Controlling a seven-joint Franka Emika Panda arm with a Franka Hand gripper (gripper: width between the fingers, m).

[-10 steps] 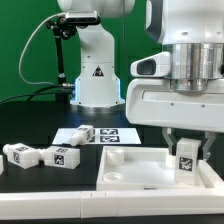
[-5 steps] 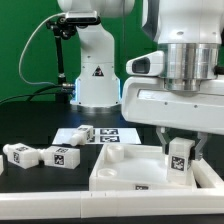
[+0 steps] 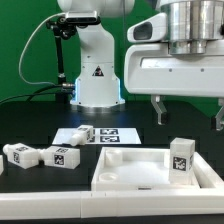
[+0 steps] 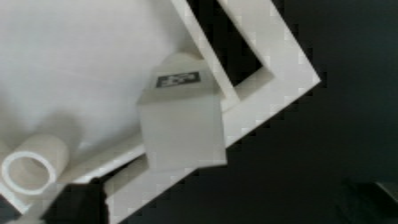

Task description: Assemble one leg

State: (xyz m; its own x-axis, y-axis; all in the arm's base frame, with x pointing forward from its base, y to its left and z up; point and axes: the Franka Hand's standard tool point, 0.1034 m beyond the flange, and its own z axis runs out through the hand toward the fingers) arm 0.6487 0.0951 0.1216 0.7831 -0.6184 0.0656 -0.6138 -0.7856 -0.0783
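Note:
A leg (image 3: 181, 158), a white block with a tag on its face, stands upright in the corner of the large flat white piece with a raised rim (image 3: 130, 182) at the exterior view's right. My gripper (image 3: 190, 112) is open and empty, well above the leg, with a finger out to each side and touching nothing. In the wrist view the leg (image 4: 182, 125) is seen from above, standing inside the rim (image 4: 267, 60) with its plain end up. Only dark finger edges show there.
Two more legs (image 3: 18, 154) (image 3: 60, 156) lie on the black table at the exterior view's left. A third leg (image 3: 82, 133) lies on the marker board (image 3: 112, 134). A round socket (image 3: 111, 155) rises in the white piece. The robot base (image 3: 97, 70) stands behind.
The gripper has opened, let go of the leg and risen straight up. The leg stays standing in the corner of the white piece.

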